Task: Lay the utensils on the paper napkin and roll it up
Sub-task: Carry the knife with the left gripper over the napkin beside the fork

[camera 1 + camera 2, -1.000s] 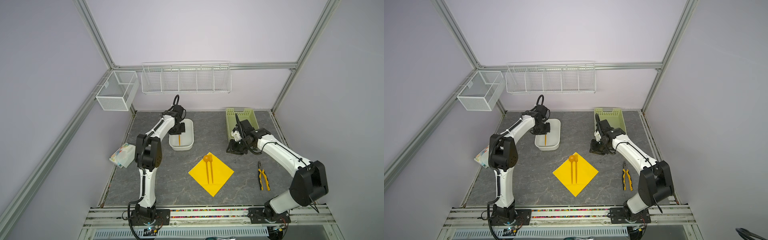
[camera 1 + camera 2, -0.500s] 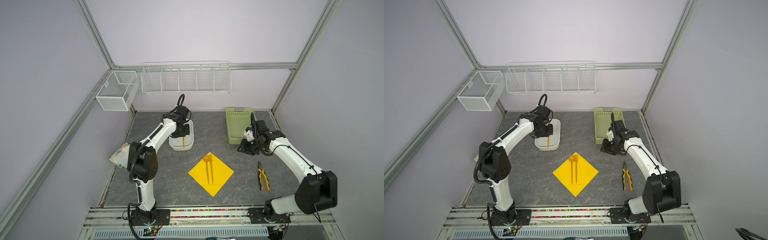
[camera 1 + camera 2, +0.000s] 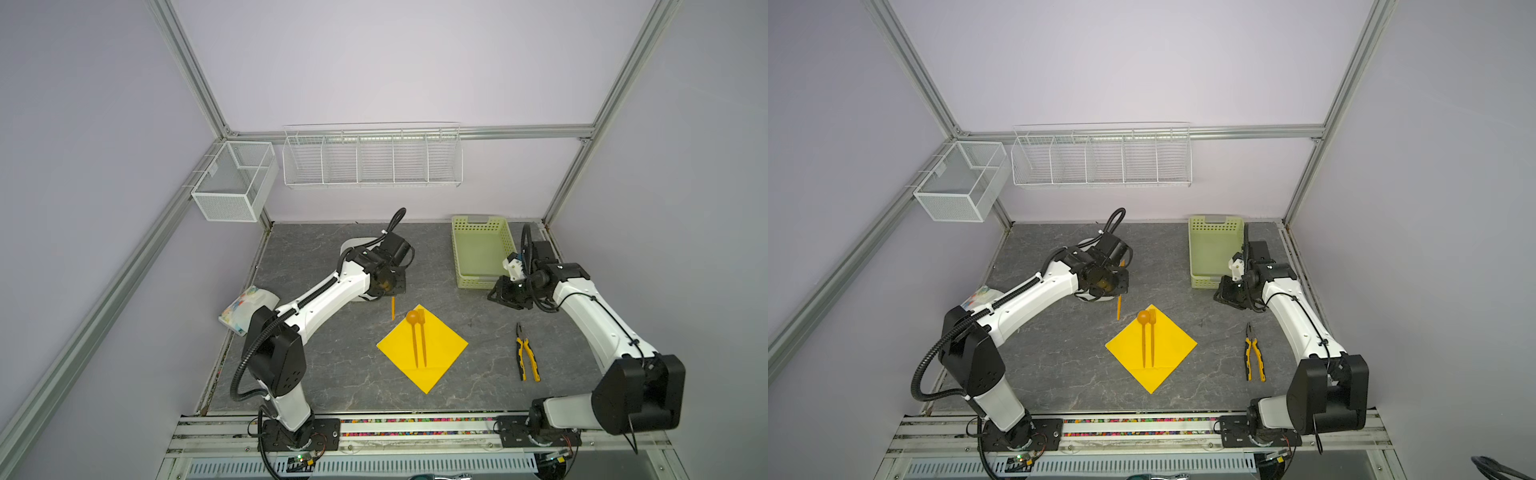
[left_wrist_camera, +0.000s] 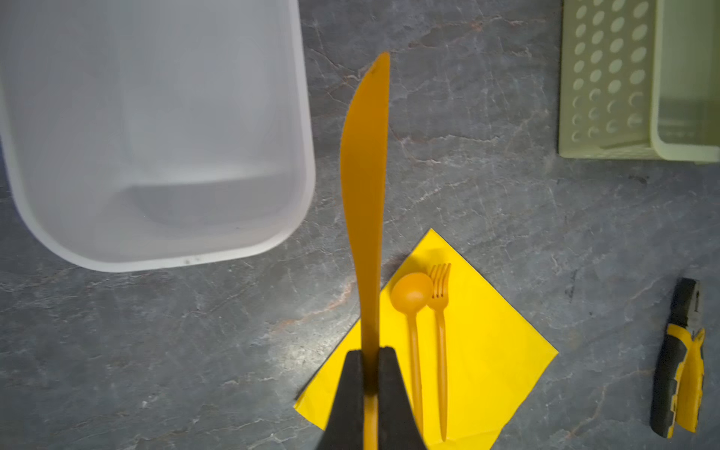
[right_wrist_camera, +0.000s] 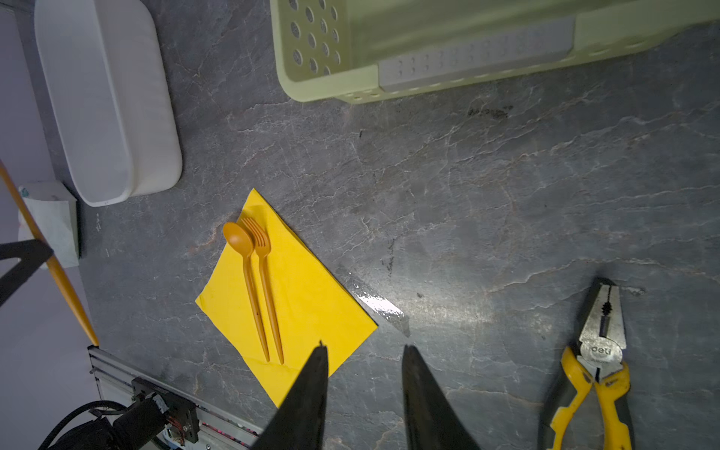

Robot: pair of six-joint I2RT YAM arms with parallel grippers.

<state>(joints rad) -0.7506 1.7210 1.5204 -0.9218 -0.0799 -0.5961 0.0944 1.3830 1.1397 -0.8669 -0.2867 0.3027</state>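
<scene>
Step in hand, judged: bringing the third utensil to the paper. Orange plastic knife (image 4: pixel 366 175) gripped at handle end by left pincer (image 4: pixel 369 356), clenched tight, blade pointing away from the fingers. In both top views, knife held roughly level under that pincer, over bare worktop (image 3: pixel 332 365), between white tub (image 4: pixel 307 156) and far corner of yellow paper napkin (image 3: pixel 444 347). Clear of both, not yet over the paper.

Orange spoon (image 3: pixel 414 332) and fork (image 3: pixel 423 336) already on napkin, side by side, heads at far corner, handles along the diagonal toward the arm bases. Tub looking empty in left wrist view.

Key relation: napkin just to the right of held knife and nearer the bases. Free strip of paper on spoon's left, the side facing the knife. Needed, judged: short shift right, then blade laid flat, long axis parallel to spoon and fork, blade end toward far corner. Left arm plainly nearer, and loaded.

Over by the green perforated basket (image 3: pixel 478 249), right pincer (image 5: pixel 364 350) released, jaws apart, nothing between, well apart from napkin. Yellow-and-black pliers (image 3: pixel 527 357) flat on worktop right of napkin, not part of job. Printed packet (image 3: pixel 245 309) at left edge.

Risk, judged: thin paper sliding, or spoon and fork knocked out of line on set-down. Rolling not yet begun.
</scene>
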